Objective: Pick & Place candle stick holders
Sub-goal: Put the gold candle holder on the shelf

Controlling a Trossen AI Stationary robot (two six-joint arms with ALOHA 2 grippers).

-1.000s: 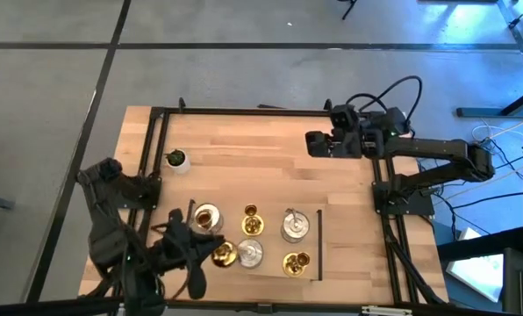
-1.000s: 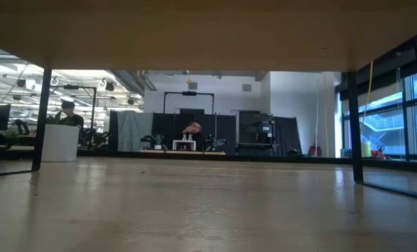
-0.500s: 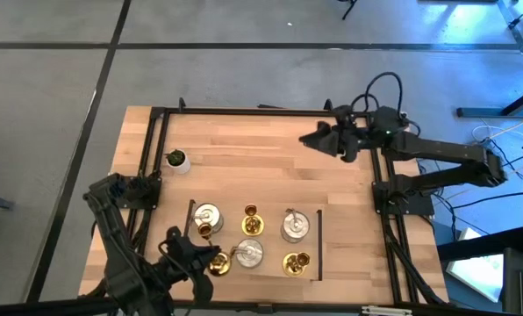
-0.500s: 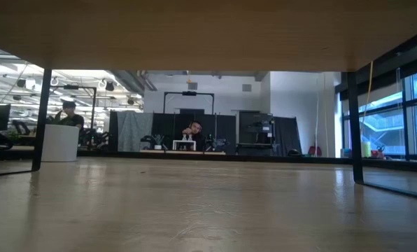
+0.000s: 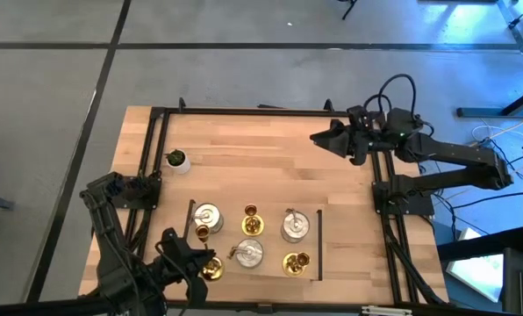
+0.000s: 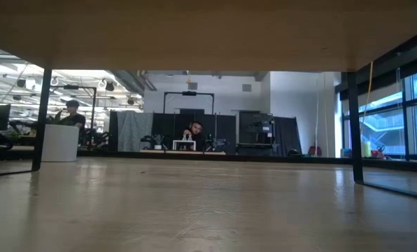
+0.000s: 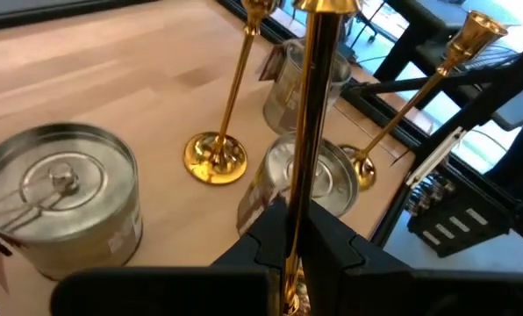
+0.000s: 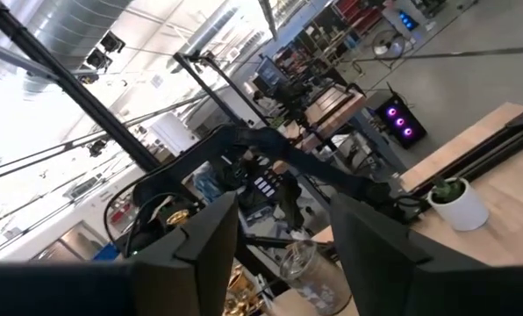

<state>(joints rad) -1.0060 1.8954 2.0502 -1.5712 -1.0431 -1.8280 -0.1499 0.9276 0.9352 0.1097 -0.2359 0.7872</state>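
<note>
Left gripper [image 7: 298, 241] clamps a gold holder's [image 7: 312, 114] stem upright at the table's [image 5: 244, 167] near edge

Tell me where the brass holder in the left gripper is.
In the high view, the brass holder sits clamped in the left gripper near the table's front-left edge, just left of the front silver holder.

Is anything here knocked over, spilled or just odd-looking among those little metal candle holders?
Nothing looks spilled or toppled. The one thing out of line is a gold holder clamped by its stem in the left gripper, at the table's near-left corner. The silver holders and two other gold ones stand upright. The right gripper hangs open and empty.
</note>
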